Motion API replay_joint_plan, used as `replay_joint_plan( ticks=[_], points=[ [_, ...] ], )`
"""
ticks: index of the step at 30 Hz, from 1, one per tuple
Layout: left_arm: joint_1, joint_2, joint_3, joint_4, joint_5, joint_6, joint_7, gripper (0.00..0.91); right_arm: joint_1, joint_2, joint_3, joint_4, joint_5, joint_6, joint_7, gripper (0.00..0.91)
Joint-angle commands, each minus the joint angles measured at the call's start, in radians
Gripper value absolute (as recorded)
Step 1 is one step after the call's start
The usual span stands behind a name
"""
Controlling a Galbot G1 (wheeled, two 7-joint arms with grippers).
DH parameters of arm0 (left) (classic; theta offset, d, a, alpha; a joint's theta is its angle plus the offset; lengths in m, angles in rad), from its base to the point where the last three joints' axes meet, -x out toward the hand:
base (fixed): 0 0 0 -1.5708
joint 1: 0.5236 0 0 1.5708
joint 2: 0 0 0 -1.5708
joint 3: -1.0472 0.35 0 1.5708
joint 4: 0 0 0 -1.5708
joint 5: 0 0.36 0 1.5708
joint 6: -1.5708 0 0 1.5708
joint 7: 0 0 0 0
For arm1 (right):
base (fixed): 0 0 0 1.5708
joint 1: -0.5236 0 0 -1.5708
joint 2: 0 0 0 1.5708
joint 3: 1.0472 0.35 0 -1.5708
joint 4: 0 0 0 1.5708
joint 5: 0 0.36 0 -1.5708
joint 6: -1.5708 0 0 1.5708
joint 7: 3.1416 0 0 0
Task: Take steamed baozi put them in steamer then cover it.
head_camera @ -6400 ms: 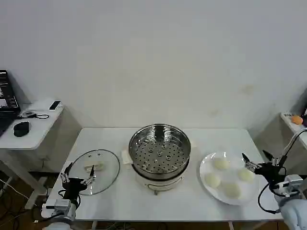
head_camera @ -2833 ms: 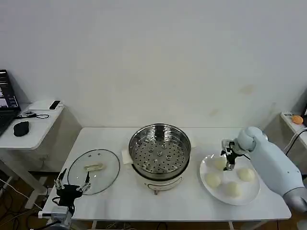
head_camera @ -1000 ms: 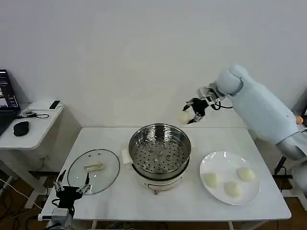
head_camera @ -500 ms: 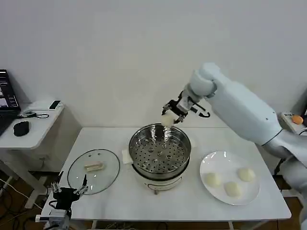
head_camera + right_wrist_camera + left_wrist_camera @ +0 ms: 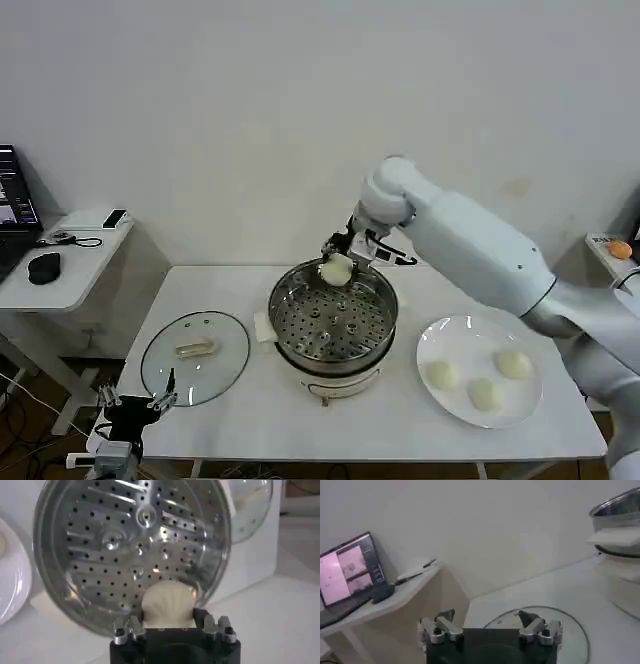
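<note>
Up over the far rim of the steamer [image 5: 333, 318], the right gripper [image 5: 340, 262] is clamped on one steamed baozi [image 5: 335, 270], its fingers pressed against the bun's two sides. In the right wrist view that bun [image 5: 167, 605] sits between the gripper's [image 5: 170, 628] fingers with the steamer's perforated tray [image 5: 132, 545] spread out beyond it, bare of buns. The bun hangs above the tray, not touching it.

Three more baozi [image 5: 485, 396] lie on a white plate [image 5: 432, 345] on the robot's right of the steamer, near it but apart. On the other side of the steamer, the glass lid [image 5: 195, 357] lies flat on the table, just beside the steamer's cream-white base [image 5: 318, 384].

The left gripper [image 5: 135, 406] waits well above the near edge of the table, beyond the lid from the steamer, with its fingers spread apart and nothing between them. In the left wrist view the same gripper [image 5: 490, 628] points toward the lid [image 5: 570, 630], with the steamer [image 5: 619, 545] rising farther off.

All of this rests on a white table [image 5: 250, 420] pushed toward a plain white wall [image 5: 250, 120]. Farther on the lid's side of the steamer stands a small side desk [image 5: 75, 270] carrying a laptop [image 5: 12, 205], a dark mouse [image 5: 44, 267] and a phone [image 5: 114, 219].
</note>
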Motion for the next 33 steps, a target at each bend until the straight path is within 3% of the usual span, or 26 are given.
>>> replay_joint_plan(
  ticks=[1, 10, 23, 31, 32, 33],
  points=[
    [0.004, -0.002, -0.013, -0.006, -0.001, 0.002, 0.001, 0.907, -0.038, 0.035, -0.033, -0.043, 0.022, 0.0, -0.02, 0.665],
    [-0.001, -0.013, -0.027, 0.009, -0.012, 0.001, -0.007, 0.907, -0.114, 0.101, 0.03, -0.145, -0.145, 0.037, 0.032, 0.665],
    [-0.006, -0.009, -0.032, 0.024, -0.012, 0.001, -0.006, 0.907, -0.138, 0.157, 0.063, -0.233, -0.229, 0.048, 0.117, 0.665],
    [-0.015, -0.01, -0.019, 0.043, -0.01, 0.001, -0.005, 0.907, -0.133, 0.172, 0.072, -0.256, -0.248, 0.056, 0.128, 0.665],
    [-0.016, -0.01, -0.019, 0.043, -0.01, 0.001, -0.005, 0.907, -0.133, 0.172, 0.071, -0.256, -0.248, 0.056, 0.128, 0.907],
    [-0.016, -0.01, -0.02, 0.043, -0.011, 0.001, -0.005, 0.907, -0.132, 0.172, 0.07, -0.255, -0.249, 0.053, 0.127, 0.907]
  ],
)
